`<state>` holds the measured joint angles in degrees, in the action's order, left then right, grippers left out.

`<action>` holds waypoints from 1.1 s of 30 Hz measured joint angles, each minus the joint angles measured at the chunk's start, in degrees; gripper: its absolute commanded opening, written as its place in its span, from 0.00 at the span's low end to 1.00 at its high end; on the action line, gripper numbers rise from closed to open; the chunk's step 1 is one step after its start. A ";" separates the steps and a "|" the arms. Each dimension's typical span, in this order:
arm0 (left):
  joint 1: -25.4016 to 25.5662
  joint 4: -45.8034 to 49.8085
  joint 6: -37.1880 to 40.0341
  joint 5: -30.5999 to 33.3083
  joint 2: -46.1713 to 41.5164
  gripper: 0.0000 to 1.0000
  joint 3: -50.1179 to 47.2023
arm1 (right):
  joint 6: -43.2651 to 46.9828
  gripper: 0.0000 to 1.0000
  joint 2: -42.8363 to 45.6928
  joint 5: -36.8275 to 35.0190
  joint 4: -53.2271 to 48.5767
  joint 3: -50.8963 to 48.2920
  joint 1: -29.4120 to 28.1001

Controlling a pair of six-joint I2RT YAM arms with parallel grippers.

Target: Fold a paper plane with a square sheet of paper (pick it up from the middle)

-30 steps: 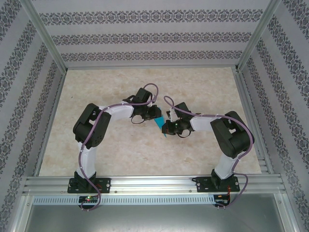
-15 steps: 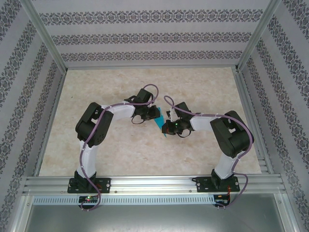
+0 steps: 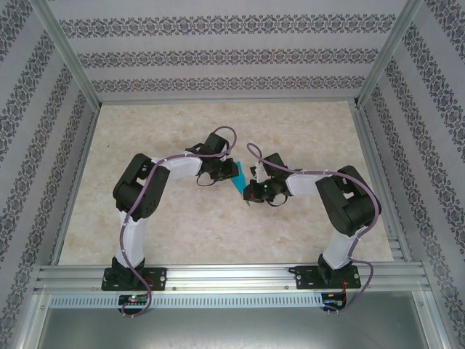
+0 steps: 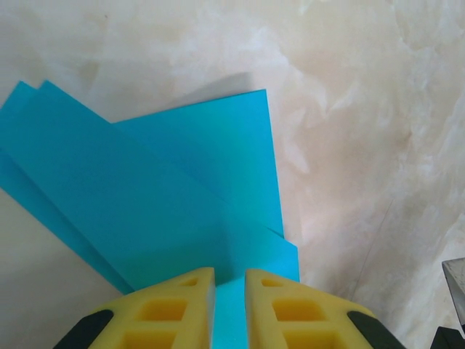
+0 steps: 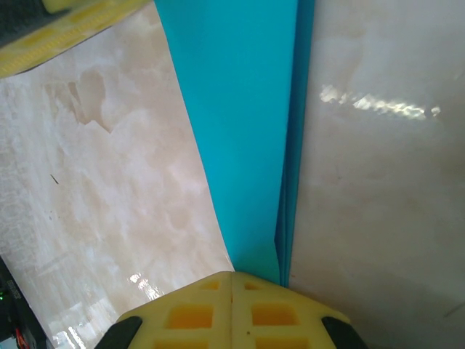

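Folded teal paper (image 3: 238, 183) spans btwn both arms, marbled worktop (image 3: 182, 225) beneath it.

L end effector (image 4: 229, 273): at paper's upper end in top view. Yellow pads nearly closed, still apart over the paper. Sheet fans out ahead of pads.

R end effector (image 5: 232, 275): at paper's lower end. Pads pressed together on its narrow tip. Paper runs straight out from pads.

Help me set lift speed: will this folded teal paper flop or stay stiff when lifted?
Probably floppy: the folded teal paper looks thin. Its layered folds likely stiffen it along the crease. Likely light; the right gripper, shut on it, should hold.
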<state>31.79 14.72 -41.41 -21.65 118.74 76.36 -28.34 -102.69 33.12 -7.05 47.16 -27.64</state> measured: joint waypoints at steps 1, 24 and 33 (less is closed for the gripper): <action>-0.13 0.00 0.02 0.00 0.00 0.19 0.00 | 0.00 0.05 -0.02 0.02 0.00 0.02 0.00; -4.52 0.00 0.81 -3.32 1.11 0.19 0.00 | 1.05 0.04 -0.04 0.17 1.31 -0.44 0.04; -6.84 1.64 2.78 -7.50 2.97 0.19 2.25 | 1.05 0.04 -0.35 0.15 2.75 -0.55 0.37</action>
<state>24.95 16.36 -38.63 -29.15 121.71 78.61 -27.29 -103.04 33.28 -4.29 46.61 -27.27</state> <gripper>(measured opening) 0.186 0.050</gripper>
